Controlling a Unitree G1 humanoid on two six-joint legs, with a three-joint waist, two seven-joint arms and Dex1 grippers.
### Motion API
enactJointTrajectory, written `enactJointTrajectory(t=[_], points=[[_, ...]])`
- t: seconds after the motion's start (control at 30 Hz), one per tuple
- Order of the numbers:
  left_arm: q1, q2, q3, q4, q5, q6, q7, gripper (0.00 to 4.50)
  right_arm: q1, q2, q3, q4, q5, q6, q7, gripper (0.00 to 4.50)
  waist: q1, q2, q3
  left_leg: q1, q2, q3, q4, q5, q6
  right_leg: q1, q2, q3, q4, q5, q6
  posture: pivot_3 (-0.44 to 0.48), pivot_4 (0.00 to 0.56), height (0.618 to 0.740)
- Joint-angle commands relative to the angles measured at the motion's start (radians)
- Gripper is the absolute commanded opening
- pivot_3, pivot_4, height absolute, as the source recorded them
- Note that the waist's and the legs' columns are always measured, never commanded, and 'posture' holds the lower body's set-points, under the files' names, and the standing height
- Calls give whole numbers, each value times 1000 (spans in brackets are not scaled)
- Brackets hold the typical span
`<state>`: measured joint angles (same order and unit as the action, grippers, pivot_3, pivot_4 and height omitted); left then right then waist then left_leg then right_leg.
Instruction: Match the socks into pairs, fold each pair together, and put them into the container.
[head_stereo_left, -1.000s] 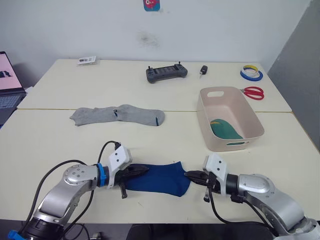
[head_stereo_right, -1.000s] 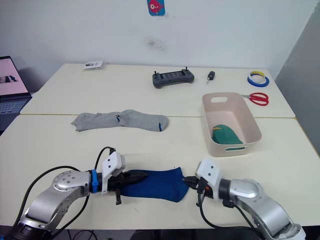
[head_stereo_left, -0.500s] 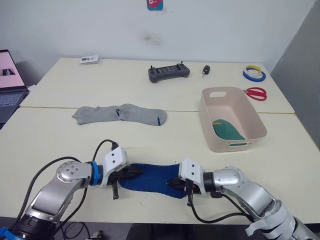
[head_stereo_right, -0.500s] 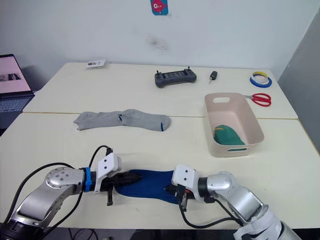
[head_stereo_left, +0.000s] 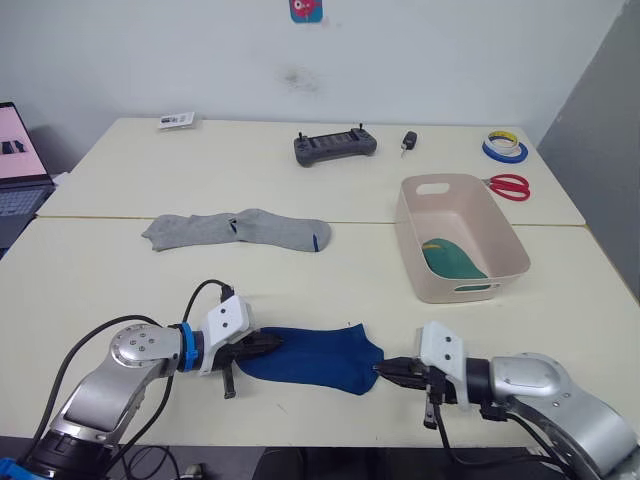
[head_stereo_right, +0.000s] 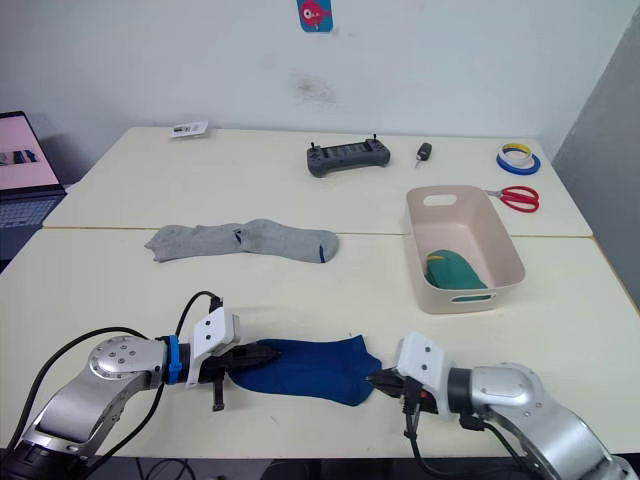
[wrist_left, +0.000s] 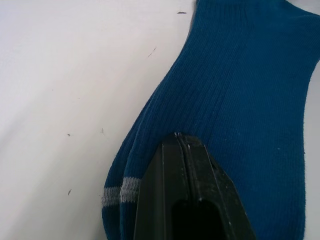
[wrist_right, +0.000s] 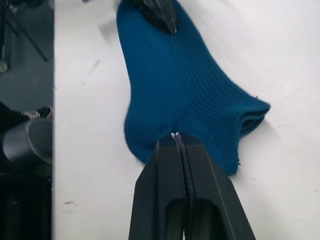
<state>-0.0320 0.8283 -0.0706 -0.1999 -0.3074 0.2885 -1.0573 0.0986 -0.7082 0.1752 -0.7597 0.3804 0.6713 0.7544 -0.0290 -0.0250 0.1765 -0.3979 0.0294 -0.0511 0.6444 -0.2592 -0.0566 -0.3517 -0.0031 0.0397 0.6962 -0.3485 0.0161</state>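
Socks first: from the head views you see the blue socks (head_stereo_left: 315, 357) lying flat on the near tabletop (head_stereo_left: 100, 270), stretched between both claws. The grey socks (head_stereo_left: 235, 231) lie farther back to the left, and the container (head_stereo_left: 460, 236) stands far right with a green sock (head_stereo_left: 450, 260) inside.

From the left wrist view, your left claw (wrist_left: 181, 142) is pinched closed on the blue fabric at its grey-striped end.

From the right wrist view, your right claw (wrist_right: 176, 137) is closed on the blue socks' edge, beside the open cuff.
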Motion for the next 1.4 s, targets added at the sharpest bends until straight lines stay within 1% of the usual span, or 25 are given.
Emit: enactJointTrajectory(t=[0.03,0.17,0.3,0.53,0.57,0.6,0.63,0.8,0.93,1.03,1.2,1.4], points=[[18,1,11,2,11,-20,-4,0,50,33,-71,-44,45,63,-78,1245,0,0,0,0,0,0,0,0,0,0,0,0,0,0,0,0,150,740],[26,-3,5,1,12,-26,-2,0,33,123,-34,-29,51,177,-194,2601,-3,0,0,0,0,0,0,0,0,0,0,1,1,0,0,0,150,740],[30,-5,-2,2,16,-33,-2,0,-5,199,11,20,34,257,-277,2601,-2,0,0,0,0,1,0,0,0,0,0,1,0,0,0,0,150,740],[33,-7,-1,3,18,-40,3,0,-75,195,154,62,-44,252,-304,2601,-3,0,-1,1,0,0,0,0,0,-1,1,1,0,0,0,0,150,740],[34,-7,-1,3,18,-40,4,0,-81,188,177,68,-64,240,-305,2223,-3,0,-1,1,0,1,0,0,0,-1,1,1,0,0,0,0,150,740],[34,-8,-1,4,18,-40,5,0,-86,186,195,75,-78,230,-306,2057,-3,0,-1,1,0,1,0,0,0,-1,1,1,0,0,0,0,150,740],[34,-8,0,4,18,-40,5,0,-89,185,206,79,-88,223,-305,1744,-3,0,-1,1,0,1,0,0,0,-1,1,1,0,0,0,0,150,740],[28,-13,10,6,11,-44,9,0,-87,189,184,71,-82,204,-292,92,-3,0,-1,1,0,0,0,0,0,0,1,1,0,0,0,0,150,740],[-13,-34,46,-16,-55,-6,7,0,-89,172,120,61,-55,195,-265,36,-2,0,-1,0,0,0,0,0,0,0,0,1,0,0,0,0,150,740],[-40,-32,49,-48,-88,34,-15,0,-96,150,72,58,-30,197,-236,36,-2,0,-1,-1,0,0,0,0,0,-1,0,0,0,0,0,0,150,740],[-106,-46,6,-88,-102,87,-25,0,-134,55,-22,67,13,185,-143,36,-1,0,0,-1,0,1,1,0,0,-1,0,0,0,0,0,0,150,740],[-168,-108,-98,-90,-48,103,-8,0,-176,-12,-46,62,48,190,-76,36,-1,0,0,-1,0,0,0,0,0,-1,1,0,0,0,0,0,150,740]])
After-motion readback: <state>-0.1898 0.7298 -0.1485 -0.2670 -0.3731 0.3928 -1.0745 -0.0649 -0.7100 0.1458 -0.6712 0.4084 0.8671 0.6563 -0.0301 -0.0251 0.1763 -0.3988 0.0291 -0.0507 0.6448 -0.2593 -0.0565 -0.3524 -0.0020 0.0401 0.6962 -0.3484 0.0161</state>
